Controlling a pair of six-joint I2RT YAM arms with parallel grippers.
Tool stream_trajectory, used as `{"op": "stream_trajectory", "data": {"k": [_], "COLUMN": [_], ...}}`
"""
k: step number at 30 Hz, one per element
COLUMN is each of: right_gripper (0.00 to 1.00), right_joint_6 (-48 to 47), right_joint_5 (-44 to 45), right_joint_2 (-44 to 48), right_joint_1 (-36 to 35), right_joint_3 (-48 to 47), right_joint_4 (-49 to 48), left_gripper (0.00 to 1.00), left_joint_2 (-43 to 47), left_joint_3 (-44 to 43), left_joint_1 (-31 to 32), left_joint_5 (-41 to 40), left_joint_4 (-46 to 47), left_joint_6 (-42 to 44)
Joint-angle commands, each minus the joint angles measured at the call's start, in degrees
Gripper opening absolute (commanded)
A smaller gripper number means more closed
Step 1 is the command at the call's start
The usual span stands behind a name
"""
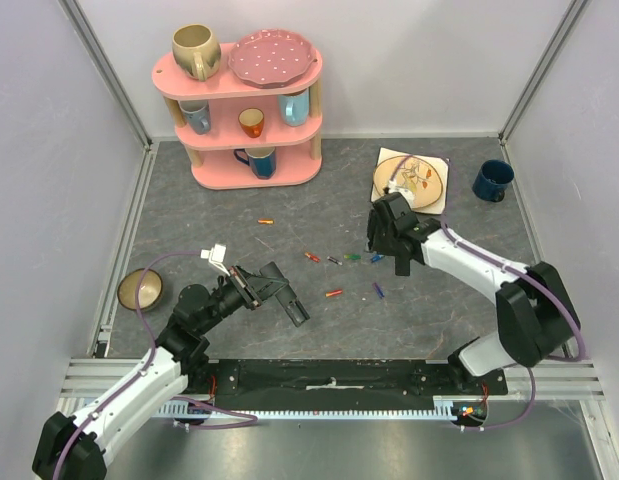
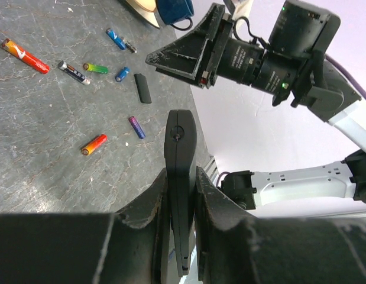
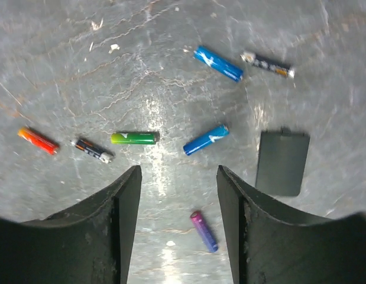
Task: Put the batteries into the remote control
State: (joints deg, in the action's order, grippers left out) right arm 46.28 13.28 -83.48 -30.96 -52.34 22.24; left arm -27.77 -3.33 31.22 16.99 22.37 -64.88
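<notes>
The job has barely begun, by my reckoning. My left gripper (image 2: pixel 181 180) is clamped on the remote control (image 2: pixel 180 139) and holds it off the worktop, left of the middle. The loose battery cover (image 3: pixel 281 163) lies flat on the surface, so I judge the compartment is open. I can't see into it from any view, so I can't say whether it holds a cell.

The batteries (image 3: pixel 205 140) lie scattered around the middle of the worktop, none of them in my grasp. My right gripper (image 3: pixel 178 171) hovers over them with its fingers spread wide and nothing between them. Picking, orienting and seating each cell is what remains, then the cover.

As for containers (none of them part of this job), the pink shelf (image 1: pixel 289 176) at the far edge carries mugs and a plate. A tan bowl (image 1: pixel 122 292) sits by the left edge, and a blue mug (image 1: pixel 492 180) near the far right corner.
</notes>
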Motion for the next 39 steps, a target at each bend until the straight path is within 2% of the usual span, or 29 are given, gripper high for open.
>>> {"op": "stream_trajectory", "data": {"k": [1,3,5,8,19,27,39], "right_gripper": [0.65,0.69,0.78,0.83,0.76,0.75,0.65], "right_joint_6": [-25.8,-27.6,-29.8,-32.0,-35.2,-35.6,-36.7], "right_joint_5": [-4.7,-4.0,-4.1,-5.0,-7.9,-8.3,-10.1], "right_joint_2": [-5.3,-6.3,-6.4,-7.7,-11.9,-13.7,-16.0], "right_joint_1": [0.2,0.3,0.5,1.3,2.0,2.4,3.3], "right_joint_3": [-4.8,-4.5,-4.2,-4.8,-6.8,-7.6,-6.6], "right_joint_4": [4.5,4.1,3.6,3.4,2.0,1.1,-1.1], "left_gripper": [0.02,0.02,0.02,0.02,0.02,0.02,0.02], "left_joint_2": [-0.6,-1.1,-1.1,-1.7,-2.4,-2.4,-3.4], "left_joint_3": [0.1,-0.1,-0.4,-0.4,-0.2,0.2,1.1], "left_joint_1": [-0.1,-0.1,-0.1,-0.1,-0.1,-0.1,-0.1], "left_joint_5": [0.7,1.3,1.7,1.8,2.1,2.3,2.1], "left_joint_4": [1.2,1.7,1.7,1.7,1.8,2.0,3.5], "left_joint_6": [0.6,0.6,1.0,1.1,1.4,1.2,0.2]}}
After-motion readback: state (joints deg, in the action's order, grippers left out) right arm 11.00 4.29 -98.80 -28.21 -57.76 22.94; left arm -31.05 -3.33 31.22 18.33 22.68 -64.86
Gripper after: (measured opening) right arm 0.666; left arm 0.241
